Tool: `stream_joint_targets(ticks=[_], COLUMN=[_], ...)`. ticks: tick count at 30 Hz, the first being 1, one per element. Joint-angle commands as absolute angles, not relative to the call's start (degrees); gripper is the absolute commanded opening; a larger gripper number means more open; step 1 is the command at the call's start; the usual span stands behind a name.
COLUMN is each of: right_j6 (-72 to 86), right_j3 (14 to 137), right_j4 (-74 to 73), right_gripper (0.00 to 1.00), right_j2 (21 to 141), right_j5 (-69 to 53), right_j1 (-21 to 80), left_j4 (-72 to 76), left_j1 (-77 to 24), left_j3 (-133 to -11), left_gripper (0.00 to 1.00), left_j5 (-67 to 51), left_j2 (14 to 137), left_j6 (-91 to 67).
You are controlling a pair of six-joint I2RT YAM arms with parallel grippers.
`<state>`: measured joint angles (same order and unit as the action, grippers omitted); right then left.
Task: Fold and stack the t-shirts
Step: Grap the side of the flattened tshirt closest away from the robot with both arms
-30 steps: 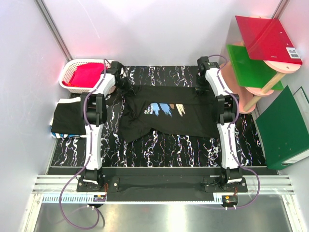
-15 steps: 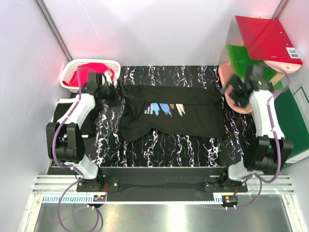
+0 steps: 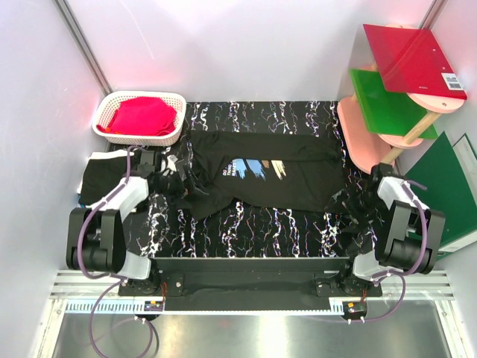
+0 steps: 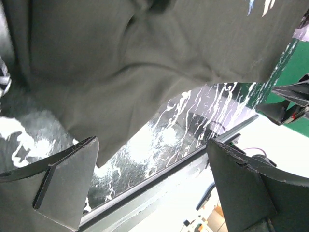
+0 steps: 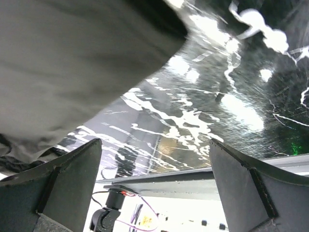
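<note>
One black t-shirt [image 3: 268,183] with blue, orange and pale strokes on the chest lies spread across the middle of the dark marbled table [image 3: 253,227]. A second black t-shirt [image 3: 100,177] lies folded at the table's left edge. My left gripper [image 3: 177,183] is low at the spread shirt's left sleeve, open. In the left wrist view the left gripper [image 4: 152,181] has nothing between its fingers [image 4: 63,186], and the shirt [image 4: 145,63] lies just ahead. My right gripper [image 3: 352,206] is at the shirt's near right corner, open. The right wrist view shows the right gripper [image 5: 154,186] empty over bare tabletop, with the cloth [image 5: 72,63] ahead to the left.
A white basket [image 3: 112,104] holding red cloth [image 3: 141,115] stands at the back left. A pink tiered stand [image 3: 361,130] with green [image 3: 387,101] and red [image 3: 414,60] folders rises at the back right. A green binder [image 3: 440,198] leans beside the right arm.
Both grippers have let go of the shirt's far corners and opened wide. Both arms swung outward, then drew back low to the shirt's near left and right sides. The shirt stays spread.
</note>
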<state>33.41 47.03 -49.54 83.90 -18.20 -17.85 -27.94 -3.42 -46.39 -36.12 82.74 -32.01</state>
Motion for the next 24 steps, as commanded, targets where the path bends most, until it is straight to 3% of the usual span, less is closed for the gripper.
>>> stream_joint_targets(ticks=[1,11,12,13,15,16,19,20,22,24], right_j6=[37.26,48.42,48.78,48.78,48.69,48.43,47.99,48.08,47.9,47.73], right_j3=[43.08,38.32,37.71,37.44,38.05,38.4,39.9,40.51,41.22,42.01], right_j4=[-46.67,-31.74,-30.25,-27.62,-26.02,-25.23,-23.65,-23.29,-23.03,-23.03], right_gripper=[0.99,0.94,0.89,0.72,0.52,0.34,0.06,0.04,0.0,0.0], right_j2=[83.15,82.26,82.87,83.84,85.07,86.3,88.76,89.29,90.26,90.7], right_j5=[-16.97,-14.94,-15.12,-14.94,-14.86,-14.94,-15.82,-16.08,-17.04,-17.75], right_j1=[-18.19,-18.37,-18.28,-18.37,-18.28,-18.28,-18.28,-18.28,-18.28,-18.28], left_j4=[-28.21,-27.42,-27.94,-28.3,-28.3,-28.21,-26.72,-25.41,-24.53,-21.37], left_j1=[-2.55,-2.11,-2.11,-2.11,-2.28,-2.29,-2.55,-3.07,-3.86,-5.18], left_j3=[-44.65,-42.27,-42.54,-42.45,-42.19,-42.1,-42.62,-42.8,-44.11,-45.17], left_gripper=[0.99,0.99,0.99,0.99,0.99,0.99,0.99,0.99,0.88,0.65], left_j5=[-31.48,-29.1,-27.7,-27.16,-25.24,-24.62,-24.17,-24.69,-24.87,-27.68], left_j2=[78.05,83.76,84.54,84.81,85.69,86.13,89.64,92.0,94.56,98.16], left_j6=[-33.75,-35.16,-34.98,-35.07,-35.16,-35.24,-35.33,-35.33,-35.68,-35.68])
